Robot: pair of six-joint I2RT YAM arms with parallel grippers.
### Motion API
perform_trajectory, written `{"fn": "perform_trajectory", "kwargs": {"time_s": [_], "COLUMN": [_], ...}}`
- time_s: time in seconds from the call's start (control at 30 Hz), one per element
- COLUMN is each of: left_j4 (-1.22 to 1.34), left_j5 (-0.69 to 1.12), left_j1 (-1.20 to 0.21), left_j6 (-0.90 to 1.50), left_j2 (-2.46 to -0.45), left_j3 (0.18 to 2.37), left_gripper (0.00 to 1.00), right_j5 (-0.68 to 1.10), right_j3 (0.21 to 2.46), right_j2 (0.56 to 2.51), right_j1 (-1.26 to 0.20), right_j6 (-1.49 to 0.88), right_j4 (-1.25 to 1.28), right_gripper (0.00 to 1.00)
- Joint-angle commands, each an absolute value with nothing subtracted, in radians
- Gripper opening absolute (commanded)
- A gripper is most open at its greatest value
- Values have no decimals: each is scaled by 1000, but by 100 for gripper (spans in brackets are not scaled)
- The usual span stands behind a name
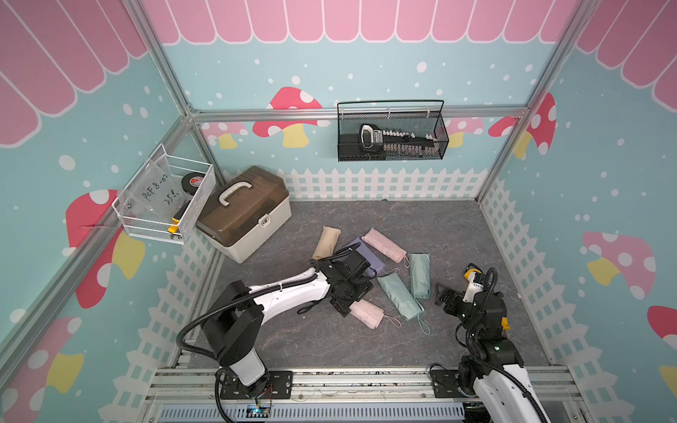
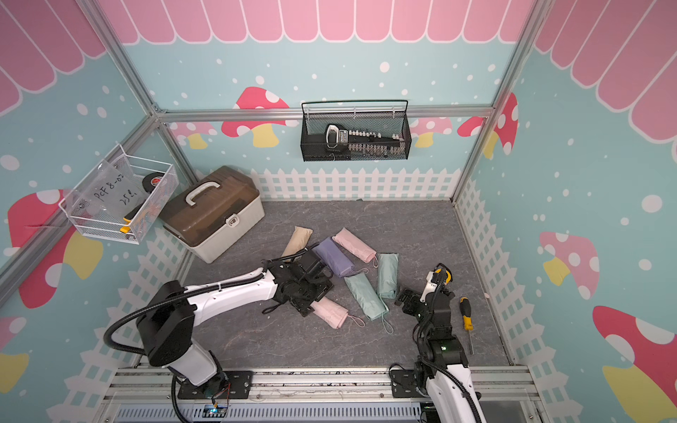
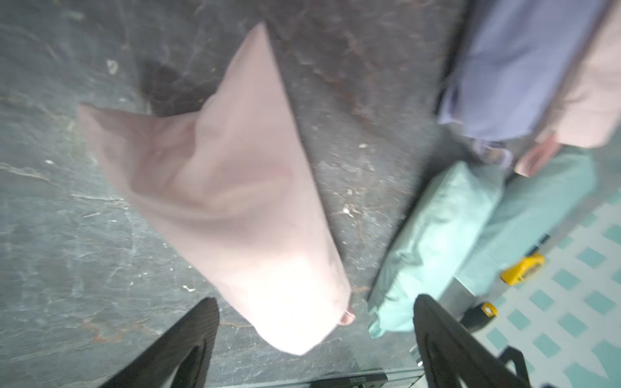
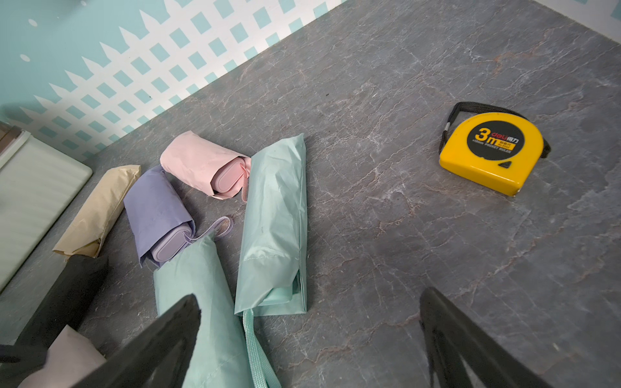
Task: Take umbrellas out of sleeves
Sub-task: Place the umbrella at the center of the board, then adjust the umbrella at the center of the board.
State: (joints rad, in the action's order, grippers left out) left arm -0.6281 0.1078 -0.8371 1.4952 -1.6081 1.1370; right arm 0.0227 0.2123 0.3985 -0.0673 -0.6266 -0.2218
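Several umbrellas in their sleeves lie mid-table in both top views: beige [image 1: 326, 243], lilac [image 1: 366, 256], pink [image 1: 384, 244] and two mint ones [image 1: 419, 274] [image 1: 399, 300]. Another pink sleeved umbrella [image 1: 368, 313] lies at my left gripper [image 1: 346, 305]. In the left wrist view this pink sleeve [image 3: 235, 188] is blurred, with a handle tip peeking from its near end. My left gripper [image 3: 316, 302] stands open around that end, its fingers clear of the fabric. My right gripper [image 4: 311, 295] is open and empty over bare table, beside a mint sleeve [image 4: 275, 231].
A yellow tape measure [image 4: 490, 153] lies by the right arm and a screwdriver [image 2: 466, 313] near the right wall. A brown-lidded toolbox [image 1: 243, 212] stands at the back left. A white wire basket [image 1: 165, 197] and a black mesh basket [image 1: 392, 132] hang on the walls.
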Motion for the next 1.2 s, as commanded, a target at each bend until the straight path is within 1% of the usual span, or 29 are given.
{"fn": "perform_trajectory", "kwargs": {"time_s": [0.0,0.03,0.17,0.43,0.6,0.63,0.77,0.83,1.0,1.17], "left_j4": [-572,-565,-394,-402,-367,-337,-100,-17,62,90], "left_j5": [44,39,69,-28,-120,-115,5,65,178,230], "left_j1": [-812,-800,-772,-761,-748,-737,-659,-628,-612,-612], "left_j6": [1302,1252,1051,848,761,749,729,719,680,676], "left_j2": [-1509,-1479,-1368,-1306,-1231,-1215,-1172,-1188,-1302,-1399], "left_j3": [1123,1101,938,816,732,707,577,554,607,660], "left_gripper": [89,88,85,84,87,87,87,87,87,86], "right_j5": [13,8,10,10,14,12,14,16,8,5], "right_j3": [200,199,211,211,211,212,217,222,222,222], "right_j2": [405,412,456,478,490,495,522,538,569,572], "right_j1": [-74,-75,-74,-76,-77,-76,-75,-76,-76,-77], "right_j6": [-636,-637,-632,-618,-614,-614,-611,-609,-609,-609], "right_j4": [-218,-213,-208,-190,-181,-178,-170,-166,-160,-159], "right_gripper": [100,99,99,99,99,99,99,99,99,99]}}
